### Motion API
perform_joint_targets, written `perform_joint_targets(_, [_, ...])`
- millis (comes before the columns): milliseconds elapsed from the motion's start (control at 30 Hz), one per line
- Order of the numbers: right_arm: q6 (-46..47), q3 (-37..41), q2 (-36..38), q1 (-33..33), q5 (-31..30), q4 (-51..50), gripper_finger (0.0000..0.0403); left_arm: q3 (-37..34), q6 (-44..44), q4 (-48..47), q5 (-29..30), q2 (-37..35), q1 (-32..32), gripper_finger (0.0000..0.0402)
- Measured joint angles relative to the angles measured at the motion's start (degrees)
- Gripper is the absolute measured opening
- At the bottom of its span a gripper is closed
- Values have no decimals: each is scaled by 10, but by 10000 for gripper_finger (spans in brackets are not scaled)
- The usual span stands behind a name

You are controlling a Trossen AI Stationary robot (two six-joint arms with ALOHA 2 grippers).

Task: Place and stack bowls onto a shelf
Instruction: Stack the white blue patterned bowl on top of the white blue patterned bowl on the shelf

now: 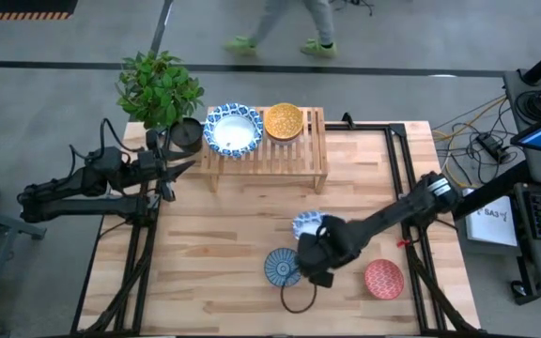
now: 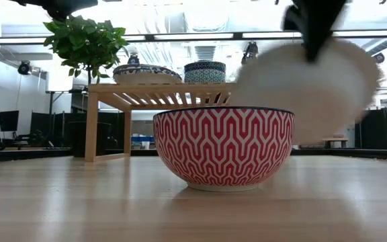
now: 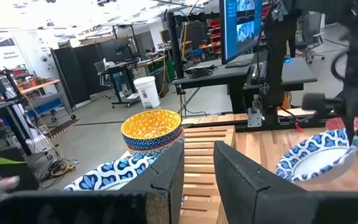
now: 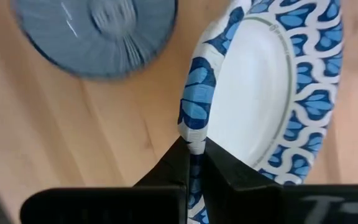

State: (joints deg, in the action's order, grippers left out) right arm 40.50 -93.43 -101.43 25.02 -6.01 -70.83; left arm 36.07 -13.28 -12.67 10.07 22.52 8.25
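Presently the right gripper (image 4: 194, 163) is clamped on the rim of a white bowl (image 4: 263, 81) with blue edging, held off the table near centre, above a blue-grey bowl (image 1: 281, 267). A red bowl (image 1: 383, 279) sits at four o'clock. The carry step appears in hand. At twelve o'clock the shelf (image 1: 314, 150) bears a white bowl (image 1: 233, 130) and a yellow bowl (image 1: 283, 121); the next move calls for nesting the held bowl there. At nine o'clock the left gripper (image 3: 197, 163) waits, fingers parted, empty.

The shelf (image 1: 294, 155) has bare slats right of the orange bowl (image 1: 283, 121); the plant (image 1: 158, 86) crowds its left end.
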Motion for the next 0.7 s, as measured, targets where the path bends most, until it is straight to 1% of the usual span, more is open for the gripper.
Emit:
perform_joint_targets(100, [-32,-57,9,-28,-23,6,12,0,0,3,0,3,0,70])
perform_joint_targets(200, [-97,-118,9,-55,-47,30,12,0,-5,3,0,6,0,70])
perform_joint_targets(300, [-189,-168,9,-77,-60,82,12,0,-8,3,0,10,0,70])
perform_joint_targets(467, [-361,-234,3,-112,-60,165,12,0,-12,3,0,13,0,70])
perform_joint_targets(633, [-499,-281,-11,-155,-62,178,12,0,-13,3,0,9,0,70])
perform_joint_targets(700, [-546,-289,-17,-175,-76,181,12,0,-13,4,0,7,0,70])
